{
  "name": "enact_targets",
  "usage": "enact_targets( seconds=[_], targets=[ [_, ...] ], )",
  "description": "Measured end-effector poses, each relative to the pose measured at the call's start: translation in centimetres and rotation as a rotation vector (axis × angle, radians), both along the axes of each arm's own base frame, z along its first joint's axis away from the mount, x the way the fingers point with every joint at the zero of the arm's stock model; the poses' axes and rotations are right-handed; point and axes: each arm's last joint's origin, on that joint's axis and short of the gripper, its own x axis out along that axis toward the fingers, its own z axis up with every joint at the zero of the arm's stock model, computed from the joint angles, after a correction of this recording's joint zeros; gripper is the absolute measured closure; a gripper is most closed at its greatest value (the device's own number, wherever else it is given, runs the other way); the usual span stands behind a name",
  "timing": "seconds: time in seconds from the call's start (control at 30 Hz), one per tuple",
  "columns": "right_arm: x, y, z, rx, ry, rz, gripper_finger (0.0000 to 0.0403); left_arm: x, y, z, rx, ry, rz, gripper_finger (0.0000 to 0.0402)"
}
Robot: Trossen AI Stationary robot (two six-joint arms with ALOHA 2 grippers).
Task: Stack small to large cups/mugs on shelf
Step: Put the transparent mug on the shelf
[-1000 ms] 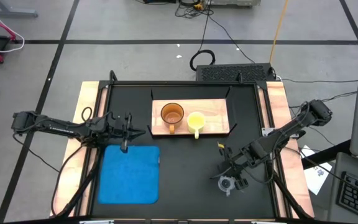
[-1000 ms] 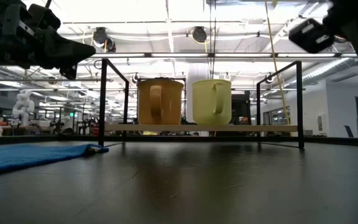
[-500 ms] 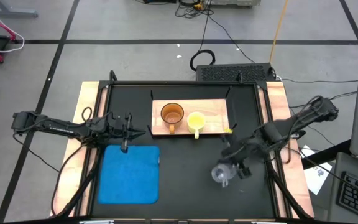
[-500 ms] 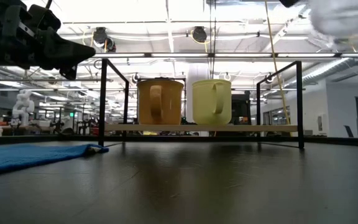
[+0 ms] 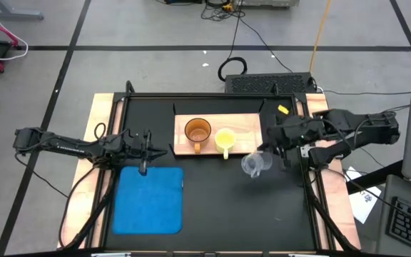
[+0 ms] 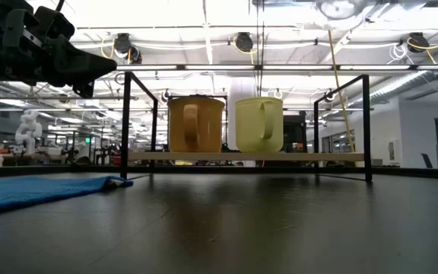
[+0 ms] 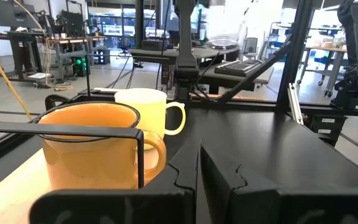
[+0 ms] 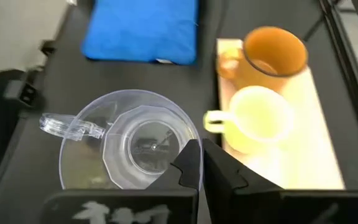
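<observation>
Fingers of right gripper [image 8: 194, 163] pinch rim of clear, faceted, handled glass cup [image 8: 126, 149], seemingly airborne.

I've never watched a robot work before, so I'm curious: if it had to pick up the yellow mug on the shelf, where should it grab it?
Probably the yellow mug by its rim, coming straight down. It stands upright and open-topped on the shelf, close beside the orange mug, so fingers best straddle the wall on the free side, away from the handle.
</observation>
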Motion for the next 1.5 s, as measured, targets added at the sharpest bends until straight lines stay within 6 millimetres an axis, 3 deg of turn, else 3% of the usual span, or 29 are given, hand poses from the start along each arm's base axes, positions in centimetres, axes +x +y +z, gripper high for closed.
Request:
enact_targets(
  seconds=[0.2,0.57,0.97,1.2,1.5],
  targets=[
    [0.8,-1.8,0.9,-0.023,0.094,-0.077,0.0403,0.0,0.0,0.0,-0.002,0.0,0.0,0.038],
    [3.1,-5.1,-0.1,-0.106,0.23,-0.09,0.0403,0.0,0.0,0.0,-0.007,0.001,0.001,0.038],
    [5.3,-8.7,-3.2,-0.088,0.403,-0.055,0.0403,0.0,0.0,-0.2,-0.006,0.018,0.001,0.038],
    [6.9,-10.4,-4.0,-0.062,0.357,-0.021,0.0403,0.0,0.0,-0.2,0.005,0.021,0.001,0.038],
    [7.9,-11.7,-5.7,-0.054,0.423,-0.005,0.0403,0.0,0.0,-0.3,0.028,0.029,0.001,0.038]
  ],
)
